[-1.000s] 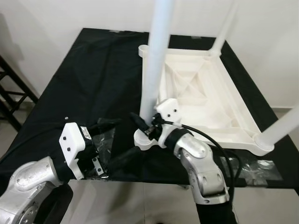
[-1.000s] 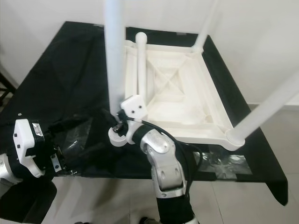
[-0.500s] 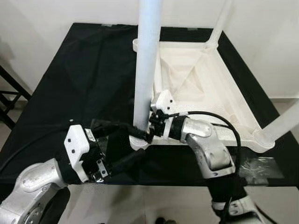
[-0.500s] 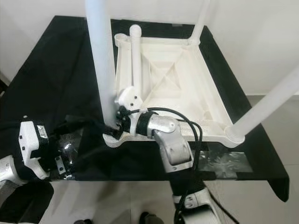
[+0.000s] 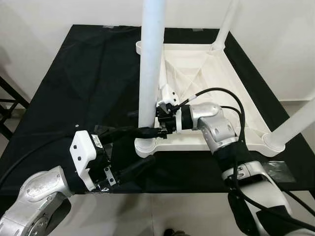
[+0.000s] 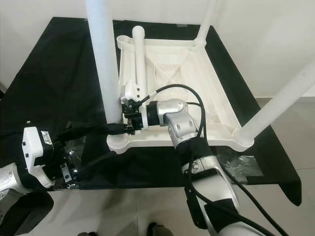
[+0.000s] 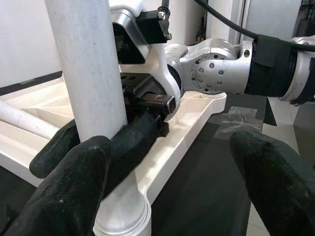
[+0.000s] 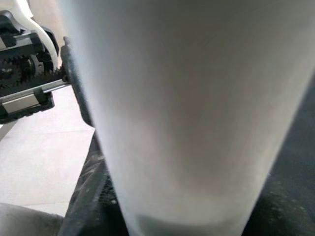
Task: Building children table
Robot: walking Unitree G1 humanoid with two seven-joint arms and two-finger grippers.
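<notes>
**Leg seating at near-left socket**

The tabletop (image 5: pixel 224 105) lies upside down on the black cloth (image 5: pixel 78 83), so its corner sockets face up to take legs. The right pincer (image 6: pixel 119 127) is closed around the base of the near leg (image 5: pixel 149 69), just above the socket, holding it upright. The left pincer (image 5: pixel 133 150) sits open beside the same socket, both fingers clear of the leg. A loose leg (image 6: pixel 136 64) lies inside the upturned top, beyond the right pincer. Two further legs stand in their sockets.
</notes>
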